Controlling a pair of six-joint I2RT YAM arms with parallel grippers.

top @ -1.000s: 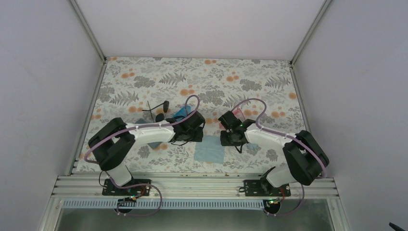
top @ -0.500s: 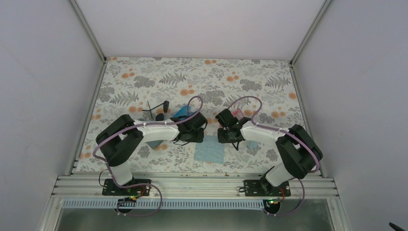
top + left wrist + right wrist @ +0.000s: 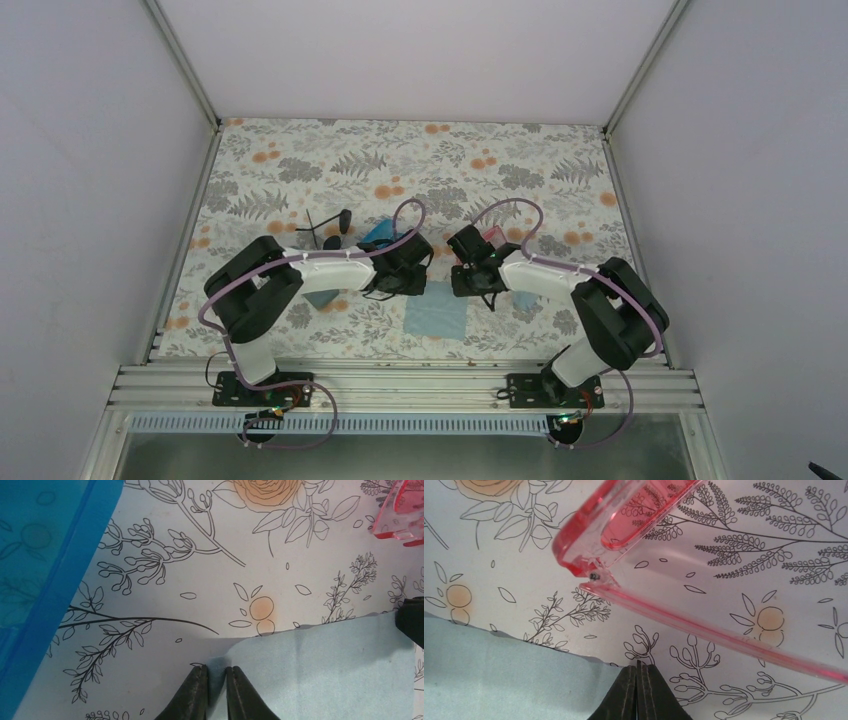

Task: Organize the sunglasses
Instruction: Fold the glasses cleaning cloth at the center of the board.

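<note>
Both arms bent inward, wrists low; left gripper [image 3: 216,672] pinches light blue cloth [image 3: 320,670] corner, nearly closed. At the cloth edge right gripper [image 3: 638,672] is fully closed, beside pink sunglasses [image 3: 624,525].

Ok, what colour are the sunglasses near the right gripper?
Translucent pink-red sunglasses; clearest in the right wrist view.

pink sunglasses [image 3: 624,527] cropped at top, blue case [image 3: 42,555] cropped left, cloth [image 3: 325,670] corner hidden between left jaws
</note>
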